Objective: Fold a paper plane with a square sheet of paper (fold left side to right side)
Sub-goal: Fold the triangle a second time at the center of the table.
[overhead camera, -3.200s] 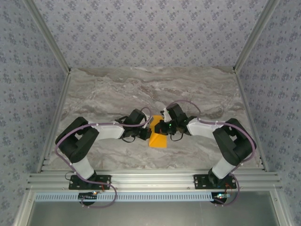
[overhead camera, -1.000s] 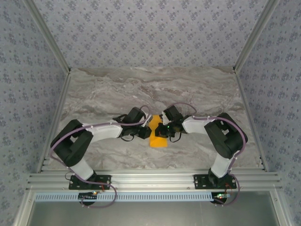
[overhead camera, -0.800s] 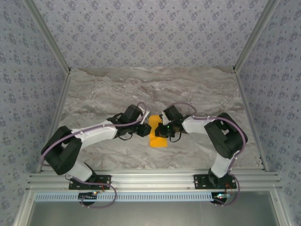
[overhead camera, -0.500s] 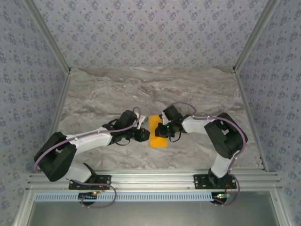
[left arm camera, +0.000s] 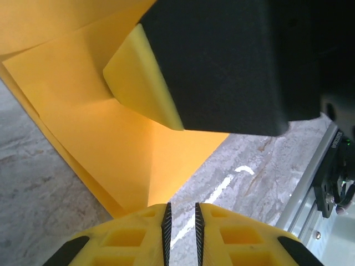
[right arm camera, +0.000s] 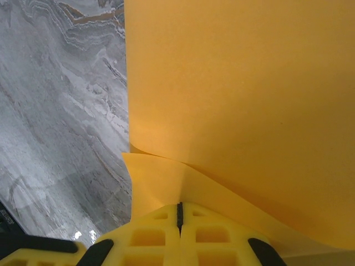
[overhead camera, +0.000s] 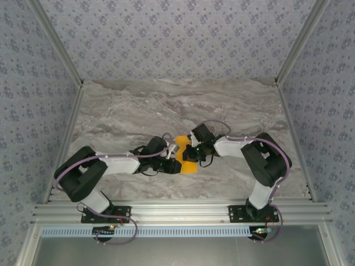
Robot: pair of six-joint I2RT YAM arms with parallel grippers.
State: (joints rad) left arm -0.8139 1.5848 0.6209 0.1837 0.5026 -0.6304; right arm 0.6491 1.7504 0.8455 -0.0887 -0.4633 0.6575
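Observation:
The square sheet of paper (overhead camera: 190,167) is a narrow folded orange strip lying on the marble table between the two grippers. My right gripper (overhead camera: 192,153) is shut, and its tips (right arm camera: 179,208) press down on the paper (right arm camera: 238,100), where one layer bows up over another. In the left wrist view, one of its yellow fingers (left arm camera: 138,77) rests on a folded flap under its black body. My left gripper (overhead camera: 177,164) is at the paper's near left corner. Its jaws (left arm camera: 181,213) stand a narrow gap apart, with bare table between them and the paper (left arm camera: 100,144) just ahead.
The grey marble table (overhead camera: 138,111) stretches far beyond the arms, with patterned walls on three sides. An aluminium rail (overhead camera: 177,213) runs along the near edge and shows close by in the left wrist view (left arm camera: 333,160).
The left arm swung out to the left, then came back in lower, bringing its gripper to the paper's near left corner. The right gripper has stayed on the paper.

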